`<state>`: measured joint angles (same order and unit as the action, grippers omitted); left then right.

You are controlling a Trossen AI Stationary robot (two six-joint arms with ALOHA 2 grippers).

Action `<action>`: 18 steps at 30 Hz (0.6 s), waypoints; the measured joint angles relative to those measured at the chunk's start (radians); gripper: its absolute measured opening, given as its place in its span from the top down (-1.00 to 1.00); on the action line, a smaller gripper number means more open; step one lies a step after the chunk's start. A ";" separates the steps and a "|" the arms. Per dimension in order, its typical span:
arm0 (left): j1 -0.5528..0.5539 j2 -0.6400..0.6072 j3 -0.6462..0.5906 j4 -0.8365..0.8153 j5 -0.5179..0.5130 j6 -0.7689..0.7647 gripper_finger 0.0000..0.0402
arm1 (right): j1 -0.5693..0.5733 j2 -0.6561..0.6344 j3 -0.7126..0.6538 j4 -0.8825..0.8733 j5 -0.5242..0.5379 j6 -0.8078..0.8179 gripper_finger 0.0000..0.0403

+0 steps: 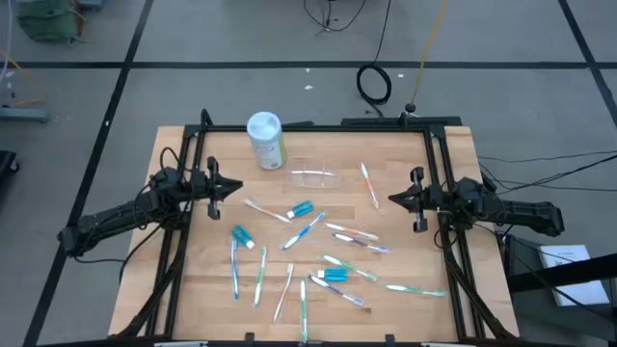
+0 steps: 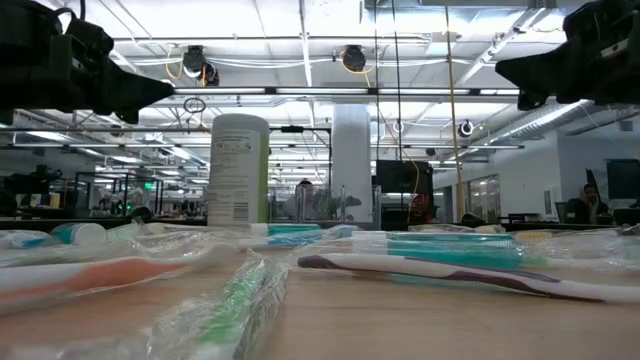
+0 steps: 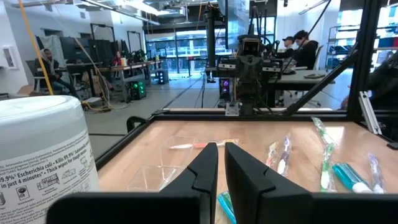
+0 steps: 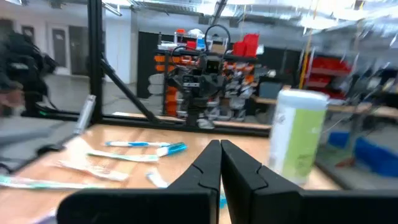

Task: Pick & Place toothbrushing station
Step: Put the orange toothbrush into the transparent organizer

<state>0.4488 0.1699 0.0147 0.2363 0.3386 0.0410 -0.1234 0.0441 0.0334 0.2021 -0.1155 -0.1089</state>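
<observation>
beside the wipes canister, clear holder lies empty.

We see a grey floor crossed by dark lines around the wooden table. Beyond lie ceiling strip lights, desks and red bins.

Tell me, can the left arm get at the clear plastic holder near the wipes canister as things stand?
Probably yes. The clear holder lies on open table just past the left gripper, which hangs shut above the wood; the wipes canister stands off to one side, not between them.
</observation>
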 joint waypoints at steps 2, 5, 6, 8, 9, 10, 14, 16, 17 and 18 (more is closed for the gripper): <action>0.000 0.000 0.000 0.000 0.000 -0.051 0.81 | 0.000 0.000 0.000 0.011 0.014 -0.057 0.98; 0.000 0.000 0.000 -0.038 0.001 -0.131 0.81 | -0.001 0.000 0.000 0.012 0.015 -0.171 0.98; 0.000 0.000 0.000 -0.058 0.001 -0.131 0.81 | -0.001 0.000 0.000 0.013 0.011 -0.183 0.98; 0.000 0.000 0.000 -0.099 0.000 -0.103 0.81 | -0.001 0.000 0.000 0.008 0.008 -0.183 0.98; 0.000 0.000 0.000 -0.121 0.000 -0.087 0.81 | -0.001 0.001 0.000 -0.001 0.009 -0.177 0.98; 0.000 0.000 0.000 -0.137 0.000 -0.076 0.81 | -0.001 0.005 0.000 -0.005 0.009 -0.163 0.98; 0.000 0.001 0.004 -0.152 0.011 -0.069 0.81 | -0.001 0.022 0.000 0.027 0.010 -0.093 0.98; -0.008 0.016 0.013 -0.150 0.039 -0.053 0.81 | -0.001 0.032 0.000 0.045 0.010 -0.094 0.98; -0.017 0.027 0.018 -0.152 0.056 -0.039 0.81 | -0.001 0.037 0.000 0.049 0.010 -0.095 0.98; -0.031 0.044 0.025 -0.152 0.062 -0.026 0.81 | -0.001 0.042 0.000 0.059 0.010 -0.096 0.98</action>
<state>0.4179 0.2141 0.0401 0.0843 0.4009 0.0155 -0.1242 0.0862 0.0338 0.2612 -0.1058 -0.2045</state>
